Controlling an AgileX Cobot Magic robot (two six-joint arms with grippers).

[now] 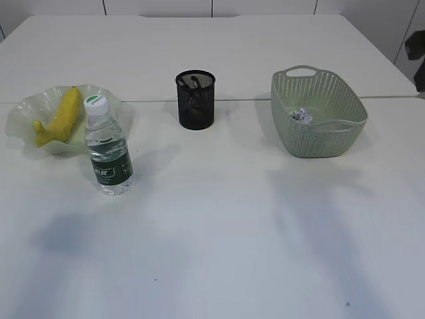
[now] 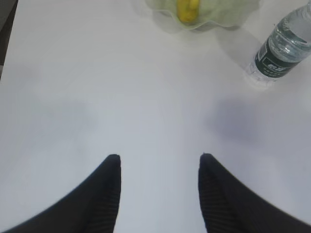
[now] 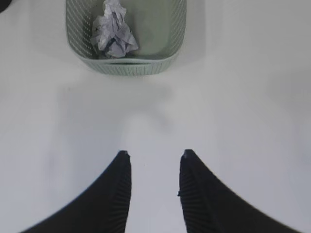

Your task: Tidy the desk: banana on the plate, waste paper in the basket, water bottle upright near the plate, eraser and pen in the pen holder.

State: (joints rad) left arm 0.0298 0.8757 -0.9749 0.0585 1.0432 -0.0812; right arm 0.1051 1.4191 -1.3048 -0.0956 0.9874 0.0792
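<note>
A yellow banana (image 1: 60,117) lies on the pale green plate (image 1: 21,106) at the left; the left wrist view shows this banana (image 2: 187,10) at its top edge. The water bottle (image 1: 107,147) stands upright just right of the plate, and the bottle (image 2: 282,46) shows at the upper right of the left wrist view. The black mesh pen holder (image 1: 196,100) holds a pen (image 1: 192,83); the eraser is hidden. Crumpled waste paper (image 3: 114,30) lies in the green basket (image 3: 126,68). My left gripper (image 2: 160,156) and right gripper (image 3: 154,153) are open, empty, above bare table.
The basket (image 1: 319,116) stands at the right of the white table, the pen holder in the middle. A seam runs across the table behind them. The left arm is out of the exterior view, and a dark part of the right arm shows at its upper right edge; their shadows fall on the near table.
</note>
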